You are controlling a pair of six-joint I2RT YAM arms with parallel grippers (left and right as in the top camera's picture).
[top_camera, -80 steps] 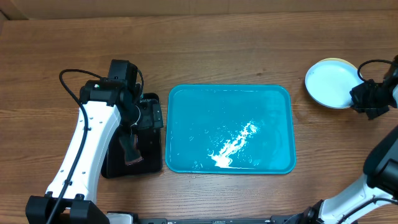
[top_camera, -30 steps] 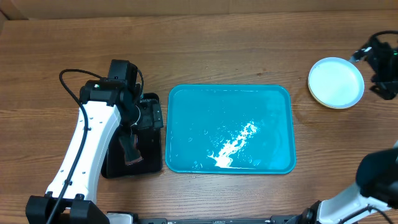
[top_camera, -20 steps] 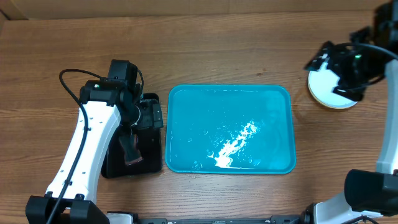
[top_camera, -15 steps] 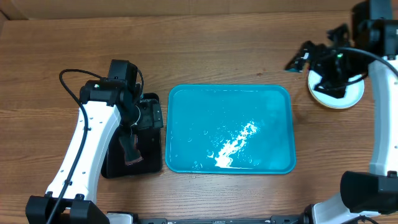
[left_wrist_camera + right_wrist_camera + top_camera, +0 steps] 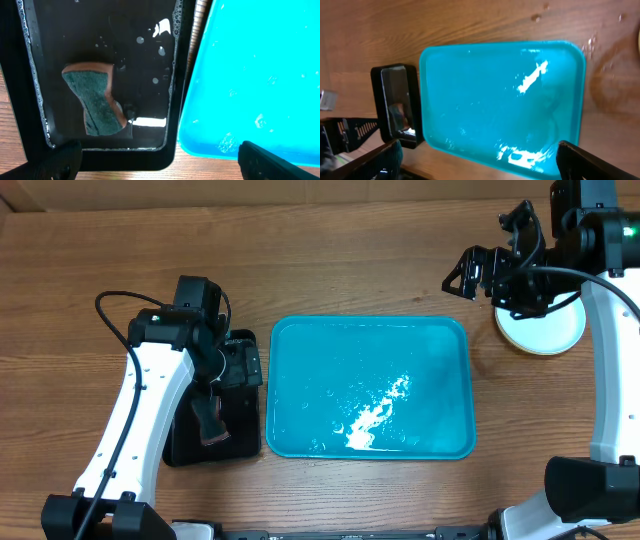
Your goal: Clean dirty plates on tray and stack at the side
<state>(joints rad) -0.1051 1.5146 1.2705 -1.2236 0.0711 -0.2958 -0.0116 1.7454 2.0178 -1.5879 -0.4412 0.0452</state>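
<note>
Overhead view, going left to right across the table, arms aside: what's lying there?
First the black tray holding the sponge → turquoise tray → stacked plates.

The wet turquoise tray (image 5: 330, 370) lies flat mid-table; the plates (image 5: 548, 335) sit stacked near its far right corner.

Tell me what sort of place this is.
Likely a robot test bench set up for dishwashing: robot arms at a wooden table, a wet blue tray, a sponge in a black tray.
</note>
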